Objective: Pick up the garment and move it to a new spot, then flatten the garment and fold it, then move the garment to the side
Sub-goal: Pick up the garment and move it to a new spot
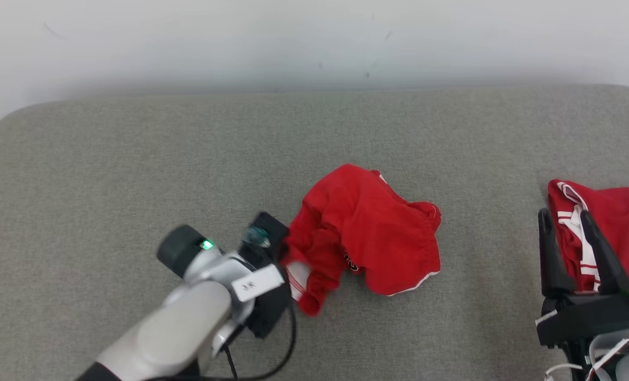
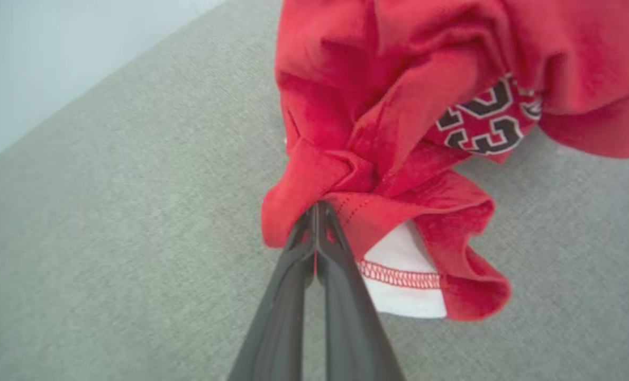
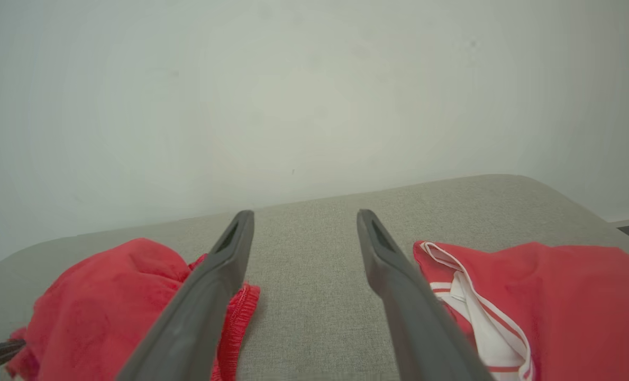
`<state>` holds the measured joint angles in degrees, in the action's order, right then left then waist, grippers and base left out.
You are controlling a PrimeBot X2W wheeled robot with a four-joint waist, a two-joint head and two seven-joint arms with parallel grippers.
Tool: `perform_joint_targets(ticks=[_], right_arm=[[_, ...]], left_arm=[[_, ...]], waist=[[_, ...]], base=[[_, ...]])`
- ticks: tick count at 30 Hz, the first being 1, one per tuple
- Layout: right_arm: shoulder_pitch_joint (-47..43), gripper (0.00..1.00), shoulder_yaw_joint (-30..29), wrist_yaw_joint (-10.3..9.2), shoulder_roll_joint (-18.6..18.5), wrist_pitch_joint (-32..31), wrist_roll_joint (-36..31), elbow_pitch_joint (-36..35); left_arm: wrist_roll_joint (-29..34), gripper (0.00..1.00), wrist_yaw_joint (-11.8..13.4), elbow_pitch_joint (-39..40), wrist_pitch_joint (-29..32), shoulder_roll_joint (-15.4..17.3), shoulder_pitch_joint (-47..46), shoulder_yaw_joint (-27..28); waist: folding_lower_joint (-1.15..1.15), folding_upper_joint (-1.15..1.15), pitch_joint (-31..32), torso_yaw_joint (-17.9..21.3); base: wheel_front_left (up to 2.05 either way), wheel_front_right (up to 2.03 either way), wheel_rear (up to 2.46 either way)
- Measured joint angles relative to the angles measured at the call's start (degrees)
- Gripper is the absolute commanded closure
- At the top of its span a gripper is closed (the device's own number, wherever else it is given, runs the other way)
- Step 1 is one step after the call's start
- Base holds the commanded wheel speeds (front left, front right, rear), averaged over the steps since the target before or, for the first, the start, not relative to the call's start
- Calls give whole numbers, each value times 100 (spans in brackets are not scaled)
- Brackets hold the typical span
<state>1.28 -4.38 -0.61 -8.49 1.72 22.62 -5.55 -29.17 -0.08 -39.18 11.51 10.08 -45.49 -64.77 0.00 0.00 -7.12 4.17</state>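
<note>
By right gripper (image 1: 563,213), second red garment (image 1: 622,222)

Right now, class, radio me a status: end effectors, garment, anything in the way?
Copy: left end effector shut on crumpled red garment, at its edge. Also right end effector open, empty. Nearby: second red garment, apart, beside right end effector.

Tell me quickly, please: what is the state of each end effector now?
Left end effector: closed on the crumpled red garment.
Right end effector: open, holding nothing.

Folds of the garment (image 2: 399,79) hide part of its printed number (image 2: 483,124).
</note>
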Motion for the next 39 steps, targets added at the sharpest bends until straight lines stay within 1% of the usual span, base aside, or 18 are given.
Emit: perform_joint_targets(ticks=[5,9,13,14,19,21,25,30,35,39], right_arm=[[-114,0,-12,-41,21,14,33,31],[-120,0,18,-41,36,31,41,35],[-185,0,47,-40,43,31,41,29],[-210,0,42,-40,43,31,42,31],[-209,0,97,-40,57,30,43,32],[-211,0,107,-40,82,30,47,24],[-185,0,199,-31,105,27,47,65],[-173,0,250,-21,143,27,48,137],[-104,0,311,-14,189,27,51,178],[13,0,397,10,219,29,54,214]], left_arm=[[-1,100,426,376,-236,381,-127,413],[-63,100,620,690,-458,614,-143,831],[-100,100,672,992,-653,831,-155,1187],[-82,100,713,1076,-722,859,-166,1249],[101,100,715,1538,-1060,957,-210,1518],[263,100,717,1726,-1185,984,-265,1594],[417,100,717,1823,-1230,969,-423,1684],[637,100,717,1842,-1229,894,-437,1579],[808,100,712,1803,-1204,593,-815,1311],[977,100,603,1649,-1150,250,-1117,1063]], waist=[[0,0,109,-105],[0,0,212,-181],[0,0,307,-238],[0,0,328,-249],[0,-1,409,-269],[0,0,428,-254],[0,0,453,-198],[0,0,473,-76],[0,0,468,78],[0,0,451,225]], base=[[0,0,0],[0,0,0],[0,0,0],[0,0,0],[0,0,0],[0,0,0],[0,0,0],[0,0,0],[0,0,0],[0,0,0]])
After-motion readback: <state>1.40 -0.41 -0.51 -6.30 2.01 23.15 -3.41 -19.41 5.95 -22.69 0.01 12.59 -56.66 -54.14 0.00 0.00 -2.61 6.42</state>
